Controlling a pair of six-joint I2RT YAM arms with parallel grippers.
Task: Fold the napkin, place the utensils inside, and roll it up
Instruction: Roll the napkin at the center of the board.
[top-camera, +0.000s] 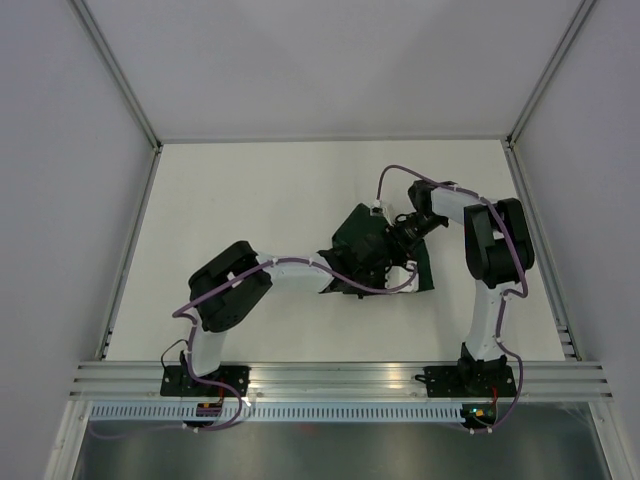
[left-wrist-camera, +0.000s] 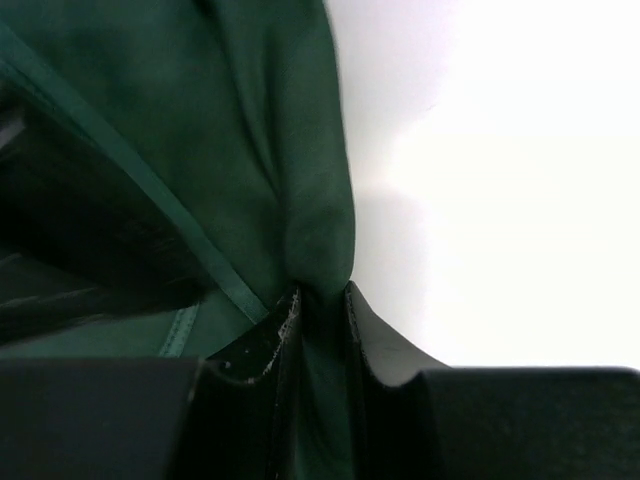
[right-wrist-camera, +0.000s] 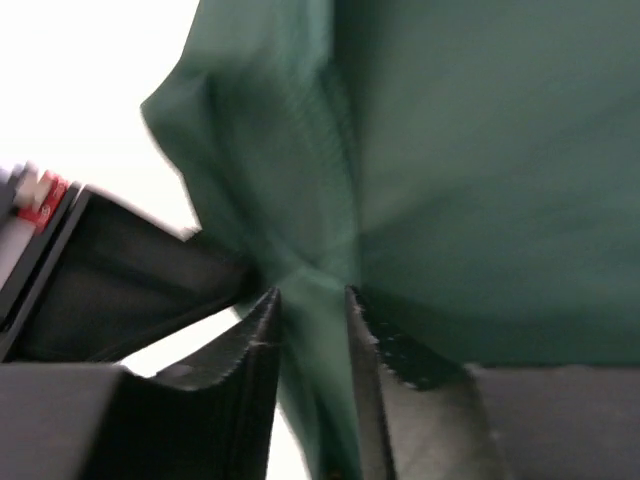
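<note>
The dark green napkin (top-camera: 362, 245) lies bunched and partly lifted at the middle right of the white table. My left gripper (top-camera: 352, 282) reaches its near edge. In the left wrist view that gripper (left-wrist-camera: 320, 300) is shut on a pinched fold of napkin (left-wrist-camera: 200, 120). My right gripper (top-camera: 386, 238) meets the cloth from the right. In the right wrist view its jaws (right-wrist-camera: 312, 300) stand apart around a hanging fold of napkin (right-wrist-camera: 480, 150), with white showing between the cloth and one finger. No utensils are in view.
The white table (top-camera: 250, 200) is bounded by grey walls with metal frame strips on both sides and at the back. An aluminium rail (top-camera: 340, 375) carries both arm bases at the near edge. A black arm part (right-wrist-camera: 120, 280) sits close left of the right fingers.
</note>
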